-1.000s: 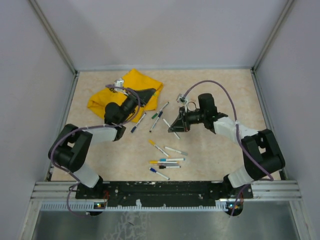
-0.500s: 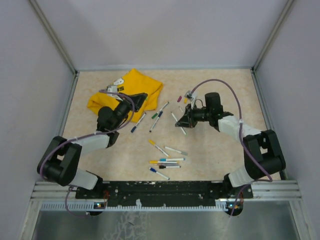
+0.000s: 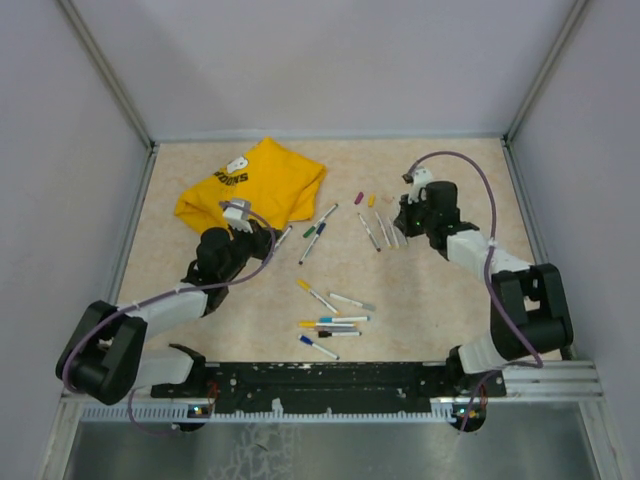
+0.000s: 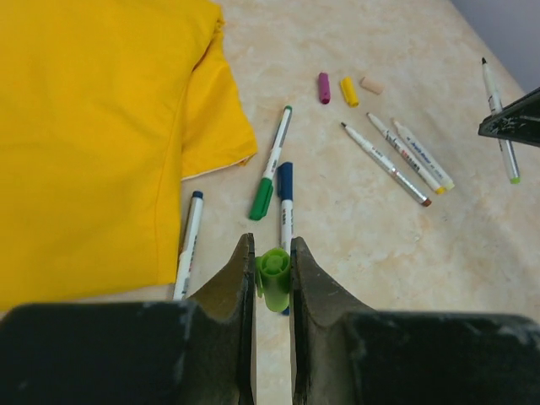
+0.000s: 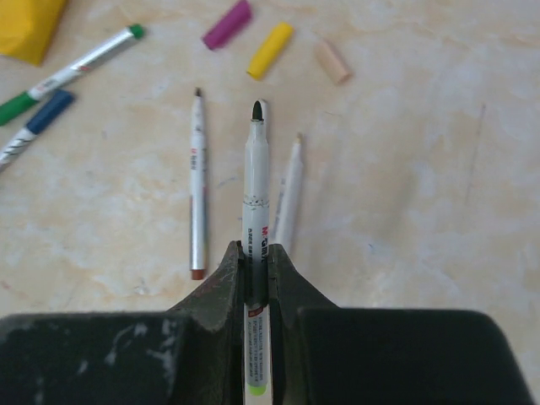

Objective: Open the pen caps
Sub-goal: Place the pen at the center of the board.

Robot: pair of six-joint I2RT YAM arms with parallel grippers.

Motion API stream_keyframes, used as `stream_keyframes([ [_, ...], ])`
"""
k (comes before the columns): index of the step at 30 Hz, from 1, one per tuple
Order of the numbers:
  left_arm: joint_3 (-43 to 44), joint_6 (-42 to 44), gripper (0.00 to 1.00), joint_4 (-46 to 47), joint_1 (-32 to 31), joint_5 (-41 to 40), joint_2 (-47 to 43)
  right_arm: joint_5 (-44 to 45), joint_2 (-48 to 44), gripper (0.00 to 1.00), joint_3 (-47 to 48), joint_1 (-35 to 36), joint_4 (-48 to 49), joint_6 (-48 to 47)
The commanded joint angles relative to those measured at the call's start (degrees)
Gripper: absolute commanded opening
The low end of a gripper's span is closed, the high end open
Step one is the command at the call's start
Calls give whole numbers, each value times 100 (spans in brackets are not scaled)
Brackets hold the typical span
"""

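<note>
Partway: left claw pinches green cap left of table centre; right claw grips bare pen toward right edge. Three loose caps lie beyond. Capped pens by near edge not yet done.

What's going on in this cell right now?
It's an uncapping run. The left gripper is shut on a light green cap. The right gripper is shut on the uncapped pen, well apart from it. A purple cap, a yellow cap and a peach cap lie loose on the table beside three bare pens. Capped pens lie by the yellow shirt, so it looks partway done.
</note>
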Motion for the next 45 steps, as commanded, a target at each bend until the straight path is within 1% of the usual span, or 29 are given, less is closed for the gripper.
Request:
stream_keyframes([
  [1, -197, 358, 0, -60, 10, -176, -154, 1105, 363, 0, 282, -176, 23, -56],
  [4, -254, 333, 0, -120, 0, -159, -224, 1113, 620, 0, 334, -327, -3, -11],
  [7, -428, 354, 0, 64, -55, -205, -342, 1056, 880, 0, 449, -474, -107, 90],
  [13, -542, 339, 0, 192, -59, -256, -412, 973, 1345, 0, 606, -521, -236, 124],
  [29, -576, 351, 0, 227, -67, -222, -424, 1050, 1733, 0, 805, -519, -333, 460],
  [34, -584, 353, 0, 235, -63, -213, -437, 990, 1810, 6, 885, -516, -453, 458],
  [37, -593, 354, 0, 245, -64, -221, -450, 883, 1850, 15, 973, -521, -603, 423],
  [39, -601, 351, 0, 253, -63, -224, -450, 795, 1890, 16, 1025, -516, -697, 426],
  [45, -610, 344, 0, 261, -66, -231, -468, 752, 1888, 28, 1075, -516, -801, 409],
])
